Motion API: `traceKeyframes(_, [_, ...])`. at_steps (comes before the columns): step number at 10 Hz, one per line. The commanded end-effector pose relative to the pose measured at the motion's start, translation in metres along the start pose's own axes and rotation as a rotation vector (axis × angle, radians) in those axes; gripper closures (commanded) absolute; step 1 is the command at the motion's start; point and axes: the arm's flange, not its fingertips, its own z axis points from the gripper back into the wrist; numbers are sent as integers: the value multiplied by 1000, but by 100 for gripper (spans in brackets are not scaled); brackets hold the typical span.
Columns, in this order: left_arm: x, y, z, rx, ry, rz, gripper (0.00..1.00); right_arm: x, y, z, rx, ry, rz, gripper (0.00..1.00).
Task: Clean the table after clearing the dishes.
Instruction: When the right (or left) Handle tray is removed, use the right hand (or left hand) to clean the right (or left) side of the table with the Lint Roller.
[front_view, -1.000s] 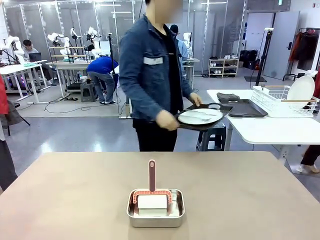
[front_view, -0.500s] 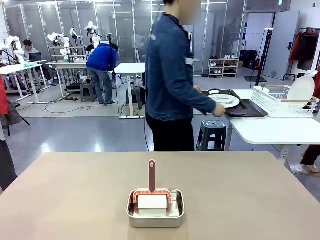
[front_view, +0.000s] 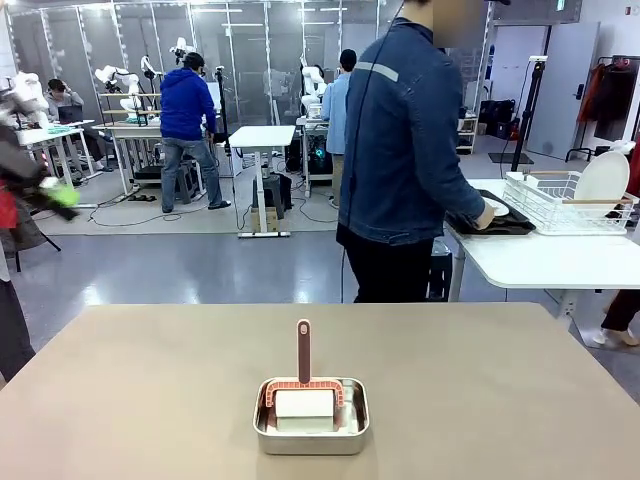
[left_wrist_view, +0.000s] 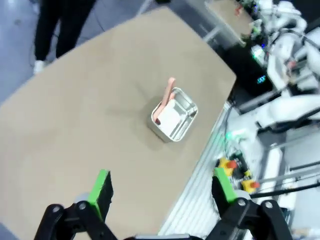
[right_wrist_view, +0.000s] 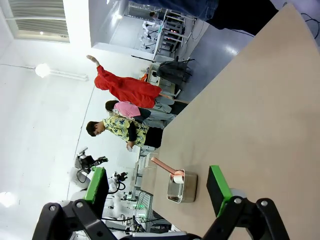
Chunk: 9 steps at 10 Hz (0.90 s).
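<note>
- The beige counter (front_view: 140, 390) carries one small steel pan (front_view: 311, 428), mid-width and close to the robot's edge. Beyond it is a grey lab floor with other benches and people.
- In the pan a white block (front_view: 304, 404) sits under a reddish brush (front_view: 303, 352). The brush handle stands up out of the pan.
- The dark trays (front_view: 512, 224) lie on a white-topped table (front_view: 540, 262) at the far right, beside a wire rack (front_view: 555, 205) that holds a white plate (front_view: 603, 178) on edge.
- A person (front_view: 410, 150) in a denim jacket has their back to the counter, with one hand (front_view: 484, 216) at the trays.
- The left tool (left_wrist_view: 162, 186) hangs high above the counter, spread wide and holding nothing.
- The right tool (right_wrist_view: 156, 187) is also spread and empty, with its wrist rolled sideways.
</note>
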Motion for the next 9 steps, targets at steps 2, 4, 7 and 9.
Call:
traceKeyframes(2, [46, -72, -95, 156, 191, -328, 0, 2, 3, -1, 10, -4, 7, 0])
traceKeyframes(4, [62, -109, -163, 208, 309, -469, 0, 2, 3, -1, 10, -4, 7, 0])
traceKeyframes(7, [63, -112, -192, 143, 398, -452, 0, 2, 3, -1, 10, -4, 7, 0])
traceKeyframes(9, [68, -129, -200, 148, 388, -502, 0, 2, 3, -1, 10, -4, 7, 0])
